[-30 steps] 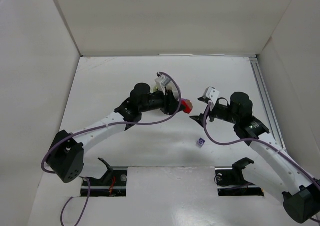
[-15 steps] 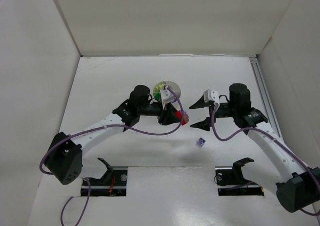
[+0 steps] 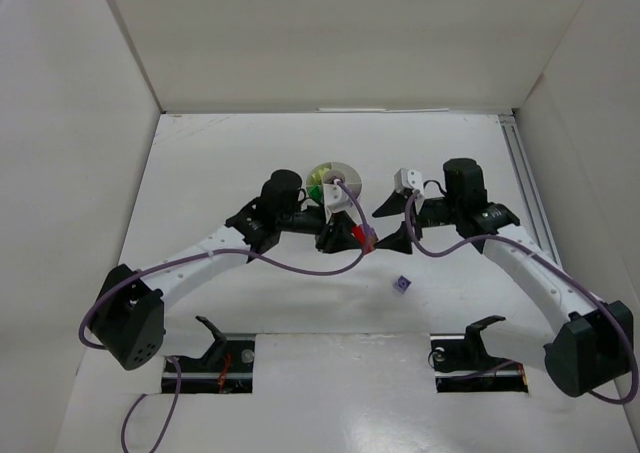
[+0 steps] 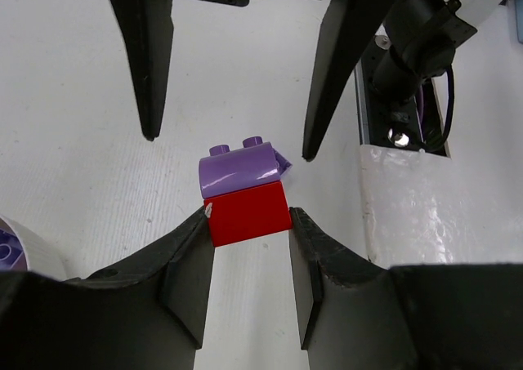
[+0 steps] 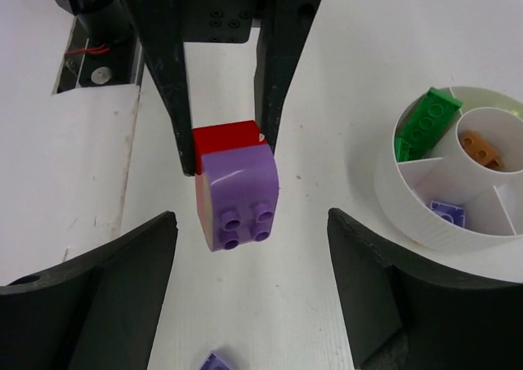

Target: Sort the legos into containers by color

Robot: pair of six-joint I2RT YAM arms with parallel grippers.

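L arm point(image 3: 200, 256) stretched fwd, elbow bent, wrist turned in toward R side. L gripper point(image 4: 249, 215) clamped on red-purple lego pair point(image 4: 243, 192). Fingers pinch the red half, and the purple half sticks out past the tips. R arm point(image 3: 530, 273) reaches fwd, forearm angled in toward L. R gripper point(image 5: 249, 223) spread wide, tip-to-tip w/ L gripper. Its fingers point(image 4: 151, 60) sit just ahead of L tips, one either side of the pair, w/ gaps showing in R wrist view.
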